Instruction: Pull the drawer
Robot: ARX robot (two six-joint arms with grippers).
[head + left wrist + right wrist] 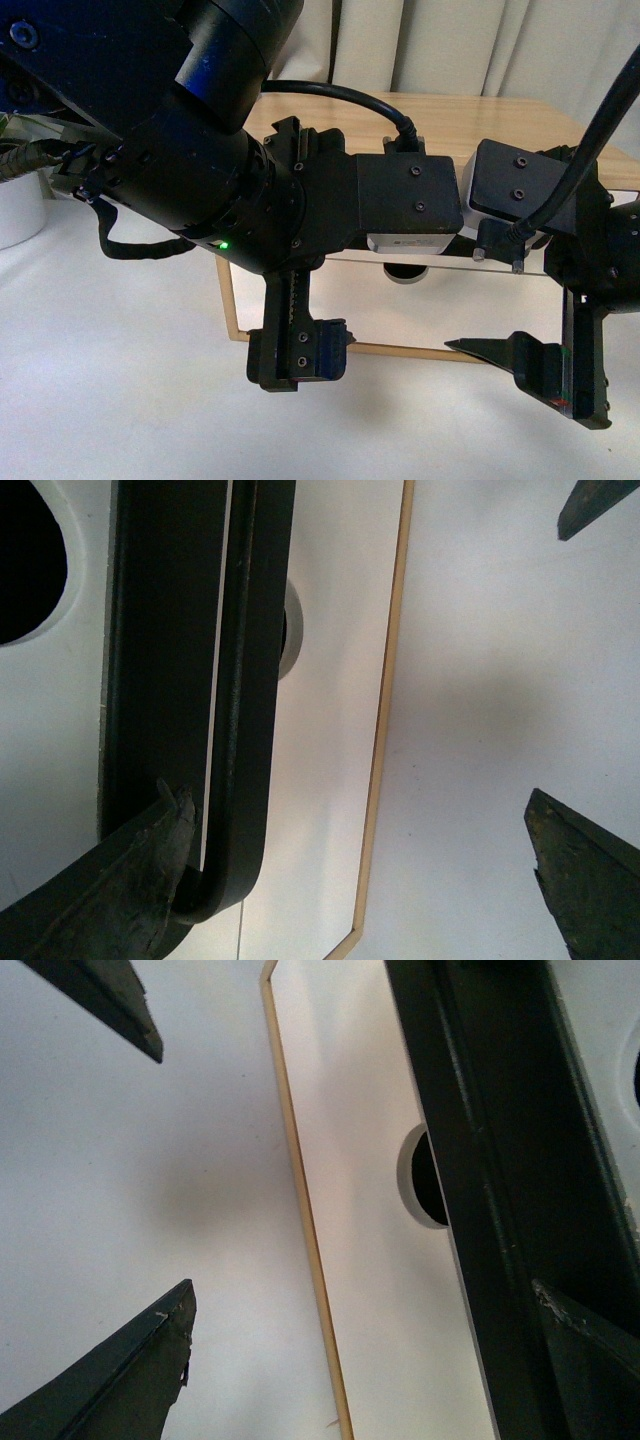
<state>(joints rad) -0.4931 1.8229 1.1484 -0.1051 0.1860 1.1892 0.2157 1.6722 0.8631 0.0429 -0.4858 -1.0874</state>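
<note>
**Spread at the drawer handle, both sides**

Facing the drawer (60, 730) at 12 o'clock, mostly hidden behind both arms. Reaching across from 10 o'clock with the left arm (200, 170), wrist pitched down. Holding the left gripper (350, 800) spread wide, one finger (120, 890) against the black bar handle (250, 680) near its bend. Holding the right gripper (362, 1288) at 4 o'clock, also spread, one finger overlapping the handle; contact unclear.
</note>
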